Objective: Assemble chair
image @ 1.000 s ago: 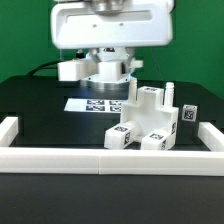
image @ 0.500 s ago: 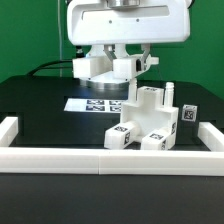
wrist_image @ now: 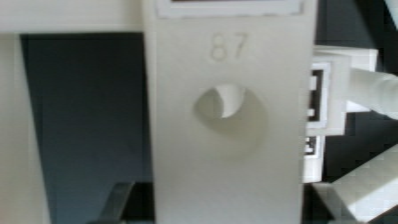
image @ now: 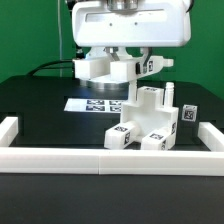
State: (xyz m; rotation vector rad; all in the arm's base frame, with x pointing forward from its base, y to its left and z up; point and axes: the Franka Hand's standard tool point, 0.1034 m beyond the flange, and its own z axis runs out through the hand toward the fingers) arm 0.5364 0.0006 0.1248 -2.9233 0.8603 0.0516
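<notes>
We see the gripper (image: 120,76) hanging above the middle of the tabletop, its fingers (wrist_image: 128,208) clamped on either long side of a flat white chair part (wrist_image: 222,60). In the wrist view this part carries the embossed number 87 and a round notched hole. From outside we see it held level in the air, with a tag at the end toward the exterior view's right.

Just below that end stands the partly built chair (image: 150,115). It sits close to the tabletop edge nearest the exterior camera, toward the exterior view's right, just behind the low white border wall (image: 110,158). We count tagged blocks at its base and upright pieces on top.

A small tagged block (image: 188,113) lies just beside the partly built chair, nearer the edge on the exterior view's right. The marker board (image: 88,104) lies flat mid-table, behind the chair.
</notes>
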